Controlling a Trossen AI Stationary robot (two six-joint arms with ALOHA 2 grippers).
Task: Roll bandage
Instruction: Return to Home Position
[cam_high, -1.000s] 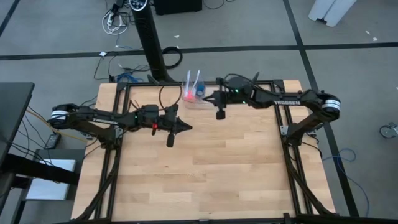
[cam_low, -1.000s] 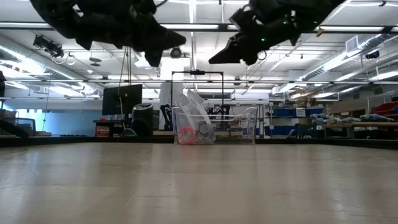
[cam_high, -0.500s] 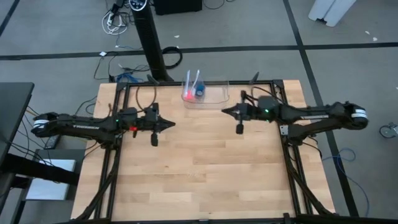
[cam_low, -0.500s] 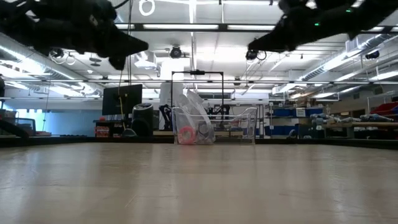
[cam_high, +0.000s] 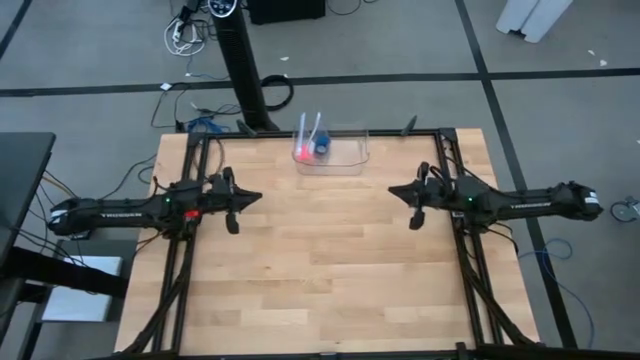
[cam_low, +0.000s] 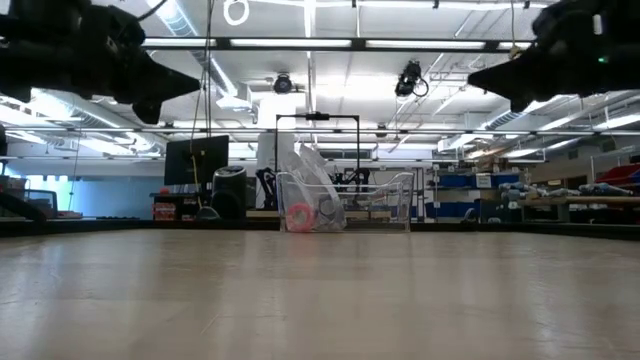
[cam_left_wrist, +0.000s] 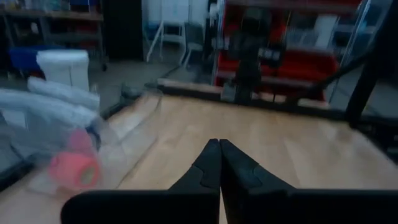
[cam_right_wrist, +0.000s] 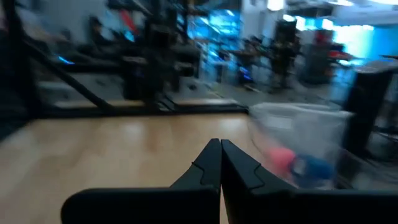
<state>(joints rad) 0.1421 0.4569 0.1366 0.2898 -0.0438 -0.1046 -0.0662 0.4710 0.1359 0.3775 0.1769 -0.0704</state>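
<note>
bandage (cam_high: 322, 149) in clear bin (cam_high: 352, 161), far edge of wooden table (cam_high: 320, 265) | left claw (cam_high: 257, 196), right claw (cam_high: 393, 189) closed, empty

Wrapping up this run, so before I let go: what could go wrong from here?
Little, I think. The bag sticks up above the clear bin's rim, so it could tip out with the bandage. The bin sits at the table's far edge; a knock might push it off. The left claw and right claw hang shut, well clear.
</note>
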